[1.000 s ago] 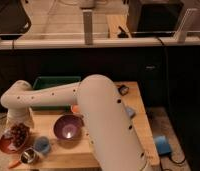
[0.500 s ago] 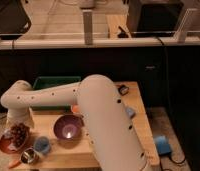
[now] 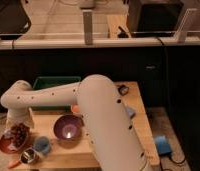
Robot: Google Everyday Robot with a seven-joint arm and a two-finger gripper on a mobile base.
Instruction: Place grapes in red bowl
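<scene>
Far left: red bowl (image 3: 4, 146) near the table (image 3: 68, 151) corner, grapes (image 3: 19, 135) already lying inside it, heaped toward the bowl's back-right side. Gripper (image 3: 18, 122) hangs straight above the bunch, wrist pointing down, jaws spread wide. Can't tell whether the tips touch the fruit, but nothing looks pinched. Key relation: grapes sit directly below the jaws, no sideways offset, bunch too lumpy to read a long axis. My call: next move is prob. a straight lift, w/o dragging the bunch over the rim. Purple bowl (image 3: 68, 127) sits to the right, apart from all this.
</scene>
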